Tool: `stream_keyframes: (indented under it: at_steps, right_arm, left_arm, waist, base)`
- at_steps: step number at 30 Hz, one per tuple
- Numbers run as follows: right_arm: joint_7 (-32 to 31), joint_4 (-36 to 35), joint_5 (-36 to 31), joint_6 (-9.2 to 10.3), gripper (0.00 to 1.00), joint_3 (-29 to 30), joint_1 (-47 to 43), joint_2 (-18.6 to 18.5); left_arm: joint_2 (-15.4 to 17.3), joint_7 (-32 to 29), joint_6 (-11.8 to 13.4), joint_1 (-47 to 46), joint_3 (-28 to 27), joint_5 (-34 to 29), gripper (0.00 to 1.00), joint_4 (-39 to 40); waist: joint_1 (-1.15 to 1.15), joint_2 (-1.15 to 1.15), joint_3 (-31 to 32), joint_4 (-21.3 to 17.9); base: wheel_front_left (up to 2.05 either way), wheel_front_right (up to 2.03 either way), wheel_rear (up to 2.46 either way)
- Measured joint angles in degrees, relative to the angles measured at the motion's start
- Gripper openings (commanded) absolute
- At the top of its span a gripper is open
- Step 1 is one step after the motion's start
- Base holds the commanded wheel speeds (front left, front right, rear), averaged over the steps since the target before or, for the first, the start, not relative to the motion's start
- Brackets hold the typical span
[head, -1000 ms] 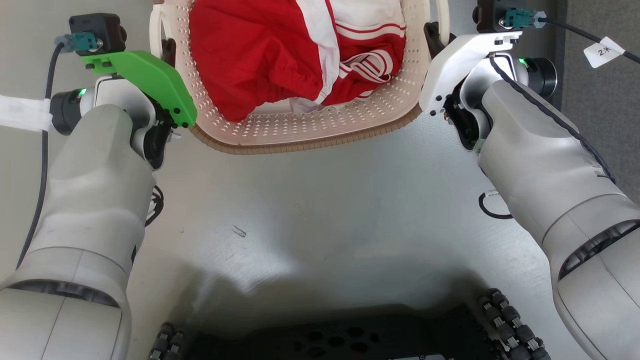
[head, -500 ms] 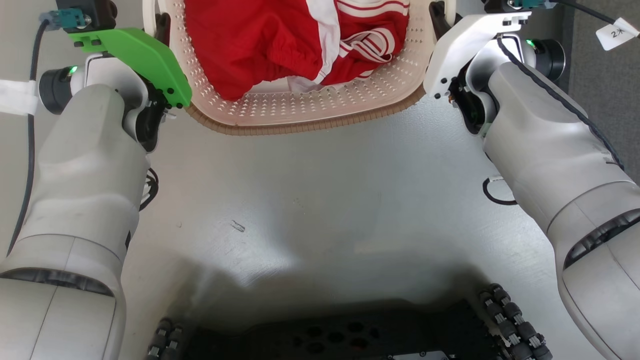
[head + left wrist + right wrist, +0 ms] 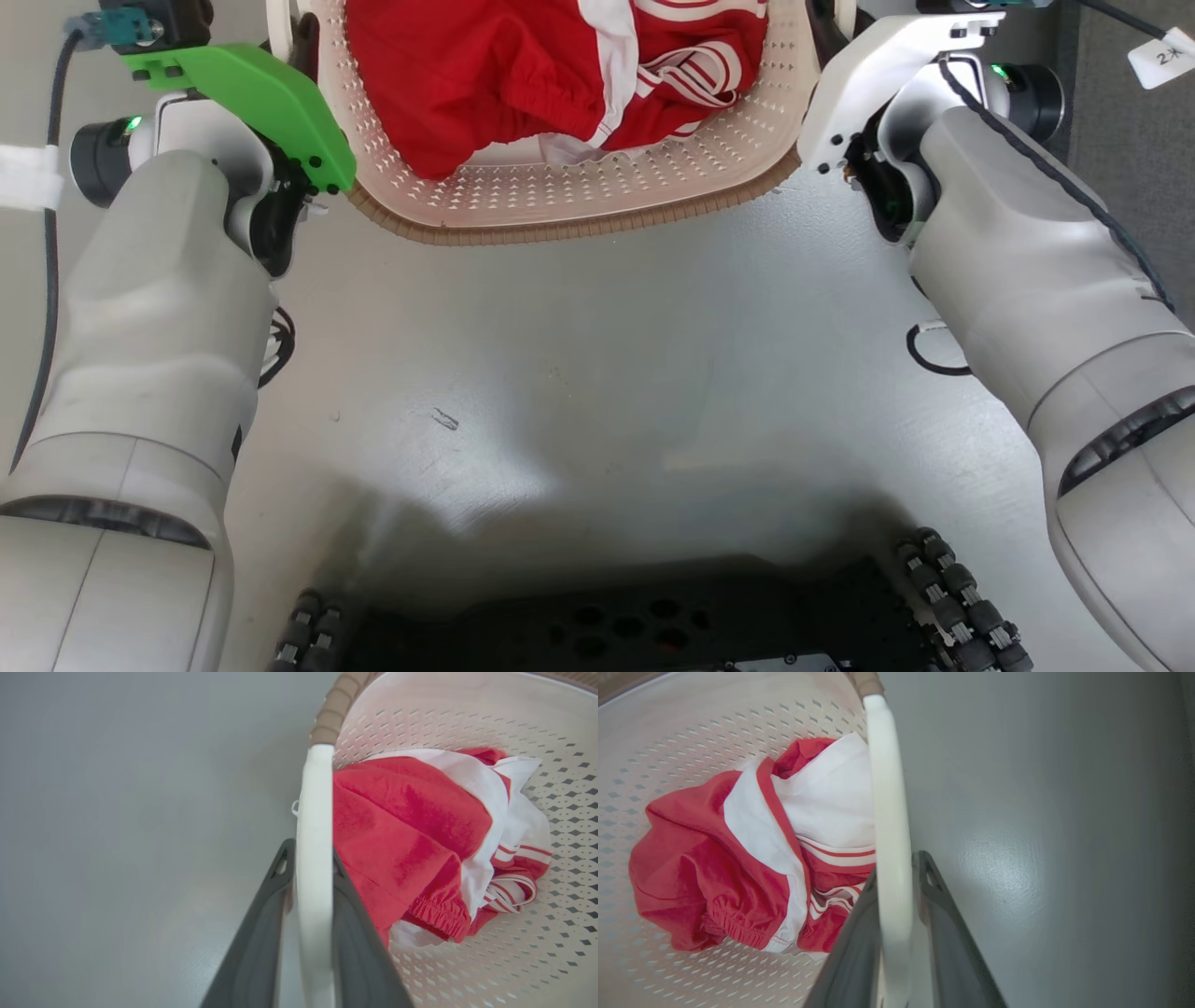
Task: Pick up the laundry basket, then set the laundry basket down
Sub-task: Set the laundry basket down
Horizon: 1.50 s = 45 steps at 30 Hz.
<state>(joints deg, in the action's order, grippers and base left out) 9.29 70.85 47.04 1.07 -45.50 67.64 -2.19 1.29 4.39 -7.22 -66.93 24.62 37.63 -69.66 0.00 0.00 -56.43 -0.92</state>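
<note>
The laundry basket (image 3: 560,222) is cream-white and perforated with a brown ribbed rim, and lies across the top of the head view. Red-and-white clothes (image 3: 523,84) are heaped inside it. My left gripper (image 3: 309,853) is opening on the basket's white left handle (image 3: 314,812), one dark finger on each side of the bar. My right gripper (image 3: 897,867) is opening the same way on the right handle (image 3: 887,793). In the head view both grippers sit at the basket's sides, the left gripper (image 3: 304,42) behind a green bracket and the right gripper (image 3: 822,17) behind a white one.
Smooth grey floor (image 3: 597,392) lies between the basket and my dark wheeled base (image 3: 653,625). A darker carpet strip (image 3: 1130,140) runs along the right. A tagged cable (image 3: 1162,58) hangs at the top right, and a black cable loop (image 3: 929,353) lies by my right forearm.
Both arms and the basket have shifted up the head view, away from my base. The grips on the handles are loosening.
</note>
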Motion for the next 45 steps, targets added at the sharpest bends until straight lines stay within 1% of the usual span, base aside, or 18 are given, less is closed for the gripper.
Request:
stream_keyframes:
  at_steps: [1,2,3,4,5,10,13,15,19,29,31,35,45]
  right_arm:
    - [0.0,0.0,0.0,-0.07,0.49,0.1,0.0,-0.1]
    - [0.0,0.0,0.1,-0.19,0.68,0.2,0.0,-0.3]
    - [0.0,0.1,0.4,-0.29,0.92,0.2,0.0,-0.6]
    - [0.0,0.3,0.5,-0.54,1.0,0.2,0.0,-0.8]
    - [0.0,0.5,0.6,-0.54,1.0,0.2,-0.1,-1.0]
    - [-0.8,1.1,0.9,-1.78,1.0,-0.2,-1.0,-1.3]
    - [-0.8,0.7,0.9,-2.57,1.0,-0.7,-1.2,-1.4]
    - [-0.8,0.4,0.9,-2.59,1.0,-1.2,-1.2,-1.4]
    - [-0.7,0.0,0.9,-3.56,1.0,-1.6,-1.3,-1.4]
    - [2.4,-0.2,0.9,-4.13,1.0,-1.7,-3.9,-1.4]
    - [3.0,-0.6,0.9,-4.6,1.0,-1.6,-4.6,-1.4]
    - [4.1,-1.2,1.2,-4.69,1.0,-1.3,-6.0,-1.4]
    - [5.1,-2.5,1.2,-5.09,1.0,-0.2,-9.8,-1.4]
  left_arm:
    - [0.0,-0.2,-0.1,0.0,0.0,0.0,0.91,-0.1]
    - [0.0,-0.8,-0.1,0.0,0.1,0.0,1.0,-0.6]
    - [0.0,-1.2,0.0,0.1,0.2,0.0,1.0,-1.2]
    - [0.1,-1.3,0.0,0.4,0.2,0.0,1.0,-1.7]
    - [0.2,-1.2,0.0,0.4,0.2,0.1,1.0,-1.9]
    - [0.1,-0.8,0.0,0.6,0.6,0.3,1.0,-1.8]
    - [0.0,-0.5,0.0,0.6,0.6,0.5,1.0,-1.8]
    - [0.0,0.2,-0.1,0.6,0.7,0.5,1.0,-1.8]
    - [0.0,0.7,-0.1,0.9,1.0,0.9,1.0,-1.7]
    - [0.0,5.4,-0.1,3.9,1.8,1.0,1.0,-1.1]
    - [0.0,6.6,-0.1,4.8,2.3,0.8,1.0,-1.0]
    - [0.0,8.3,-0.1,6.3,3.3,-0.2,1.0,-0.5]
    - [0.1,9.9,-0.1,9.8,4.5,-0.8,1.0,1.8]
  waist:
    - [0.0,0.0,0.0,0.0]
    - [0.0,0.0,0.0,0.0]
    - [0.0,0.0,0.1,0.1]
    - [0.0,0.0,0.2,0.1]
    - [0.0,0.0,0.3,0.2]
    - [0.0,0.0,1.4,0.4]
    - [0.0,0.0,2.0,0.5]
    - [0.0,0.0,2.5,0.6]
    - [0.0,0.0,3.6,0.7]
    - [0.0,0.0,7.5,1.0]
    - [0.0,0.0,8.5,1.0]
    - [0.0,0.0,10.8,0.9]
    - [0.0,0.0,16.8,0.6]
  base:
    - [0.0,0.0,0.0]
    - [0.0,0.0,0.0]
    - [0.0,0.0,0.0]
    - [0.0,0.0,0.0]
    - [0.0,0.0,0.0]
    - [0.0,0.0,0.0]
    - [0.0,0.0,0.0]
    - [0.0,0.0,0.0]
    - [0.0,0.0,0.0]
    - [0.0,0.0,0.0]
    - [0.0,0.0,0.0]
    - [0.0,0.0,0.0]
    - [0.0,0.0,0.0]
